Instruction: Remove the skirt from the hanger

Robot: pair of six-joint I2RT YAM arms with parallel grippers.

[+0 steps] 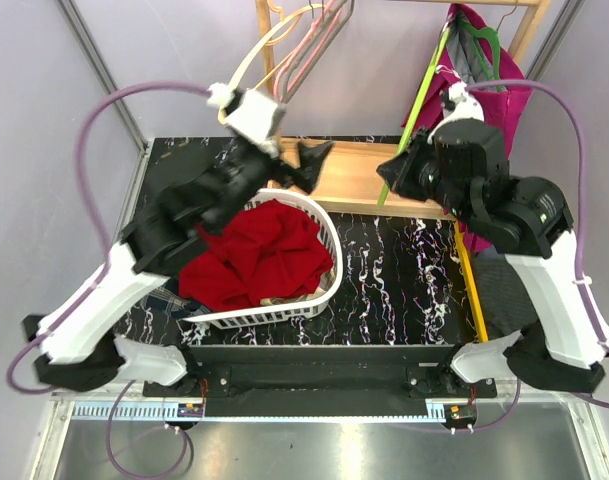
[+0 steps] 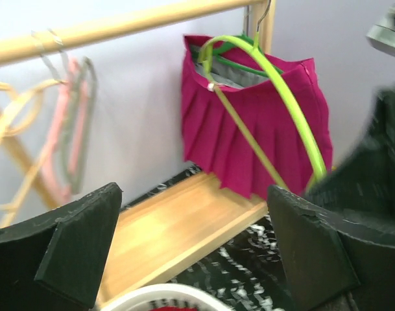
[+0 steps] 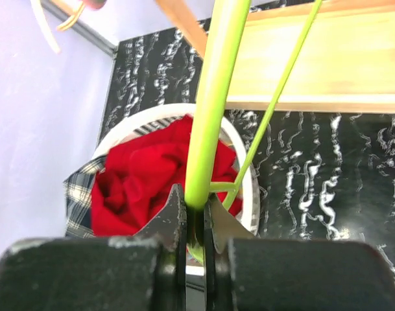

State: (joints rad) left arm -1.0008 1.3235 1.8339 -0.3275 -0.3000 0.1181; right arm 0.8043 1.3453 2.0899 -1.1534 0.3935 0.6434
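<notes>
Pink and cream spare hangers (image 1: 294,40) crowd the wooden rail (image 2: 119,26) on your left. Your left gripper (image 1: 306,165) sits below them with its fingers spread wide and holding nothing, just past the white basket (image 1: 334,250) rim. Red clothes (image 1: 259,255) fill the basket. The wooden shelf (image 1: 354,185) is bare between the arms, so you have room there. Your right gripper (image 3: 195,223) is pinching the green hanger (image 3: 213,97). The magenta skirt (image 2: 249,129) hangs on another, darker green hanger at far right, by the rack post, past the marble table (image 1: 404,260) edge.
</notes>
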